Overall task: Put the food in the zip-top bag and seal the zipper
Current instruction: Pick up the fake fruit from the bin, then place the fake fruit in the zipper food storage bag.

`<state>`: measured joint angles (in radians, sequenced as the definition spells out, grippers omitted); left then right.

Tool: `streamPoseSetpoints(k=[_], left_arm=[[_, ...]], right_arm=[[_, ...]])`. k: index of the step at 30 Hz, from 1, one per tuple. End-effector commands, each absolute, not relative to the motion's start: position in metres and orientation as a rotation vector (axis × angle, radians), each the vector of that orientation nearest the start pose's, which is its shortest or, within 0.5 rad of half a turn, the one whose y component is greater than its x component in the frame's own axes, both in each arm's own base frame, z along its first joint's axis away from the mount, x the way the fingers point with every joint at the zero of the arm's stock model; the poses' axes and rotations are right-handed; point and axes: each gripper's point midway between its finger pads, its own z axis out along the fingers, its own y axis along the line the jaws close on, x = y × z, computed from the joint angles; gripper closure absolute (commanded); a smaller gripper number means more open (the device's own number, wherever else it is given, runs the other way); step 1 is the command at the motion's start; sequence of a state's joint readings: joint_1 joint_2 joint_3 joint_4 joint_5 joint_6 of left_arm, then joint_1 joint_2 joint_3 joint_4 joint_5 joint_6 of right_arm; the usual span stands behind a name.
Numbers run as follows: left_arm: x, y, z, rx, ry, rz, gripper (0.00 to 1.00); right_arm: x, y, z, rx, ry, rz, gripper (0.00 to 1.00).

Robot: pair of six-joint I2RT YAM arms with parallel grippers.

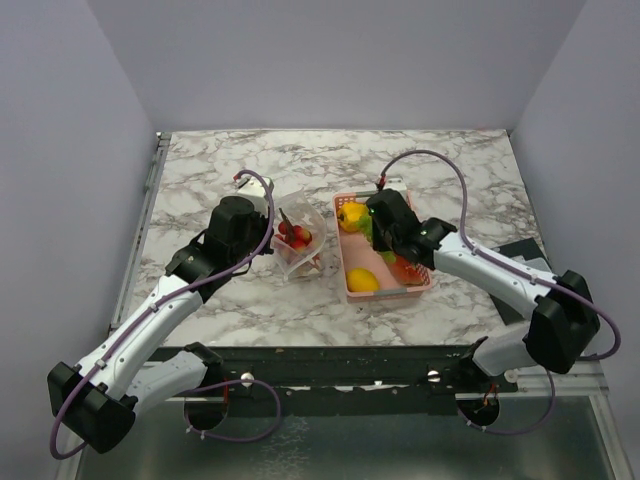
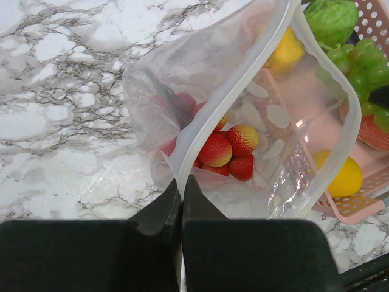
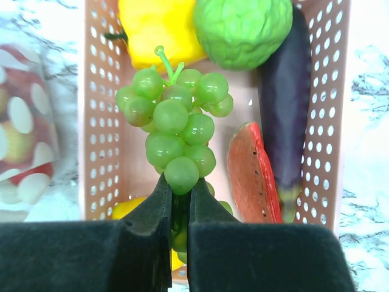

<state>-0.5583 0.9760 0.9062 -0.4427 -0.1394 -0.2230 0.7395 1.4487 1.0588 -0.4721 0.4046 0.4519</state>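
1. Left gripper (image 2: 182, 181): fingers pressed together, pinching the whitish zipper strip (image 2: 209, 112) of the clear crinkly zip-top bag (image 2: 164, 91), which stands mid-way across the marble tabletop (image 1: 220, 170) and contains red toy strawberries (image 2: 228, 149).
2. Right gripper (image 3: 179, 185): pinching a green toy grape bunch (image 3: 176, 115) inside the pink slotted plastic basket (image 3: 100, 121), just right of the bag.

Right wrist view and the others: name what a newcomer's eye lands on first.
A bunch of green grapes, pinched at its bottom by the right gripper in the pink basket. Left of it, the left gripper clamps the rim of the zip-top bag, open-mouthed, red berries inside.
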Motion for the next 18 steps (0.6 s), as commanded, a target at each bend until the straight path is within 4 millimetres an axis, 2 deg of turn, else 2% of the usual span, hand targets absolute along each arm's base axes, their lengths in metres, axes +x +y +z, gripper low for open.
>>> streamPoseSetpoints(k=[1, 6, 9, 18], left_arm=[[0.279, -0.157, 0.217, 0.273, 2.069, -0.340, 1.00], [0.279, -0.157, 0.217, 0.273, 2.070, -0.340, 1.00], [0.279, -0.157, 0.217, 0.273, 2.070, -0.339, 1.00], [0.278, -0.157, 0.217, 0.274, 2.069, -0.343, 1.00]], right_arm=[[0.307, 0.208, 0.173, -0.147, 2.263, 0.147, 0.99], [0.298, 0.222, 0.212, -0.169, 2.189, 0.324, 0.99], [0.293, 0.223, 0.234, -0.171, 2.158, 0.370, 0.99], [0.269, 0.250, 0.286, -0.246, 2.085, 0.629, 0.99]])
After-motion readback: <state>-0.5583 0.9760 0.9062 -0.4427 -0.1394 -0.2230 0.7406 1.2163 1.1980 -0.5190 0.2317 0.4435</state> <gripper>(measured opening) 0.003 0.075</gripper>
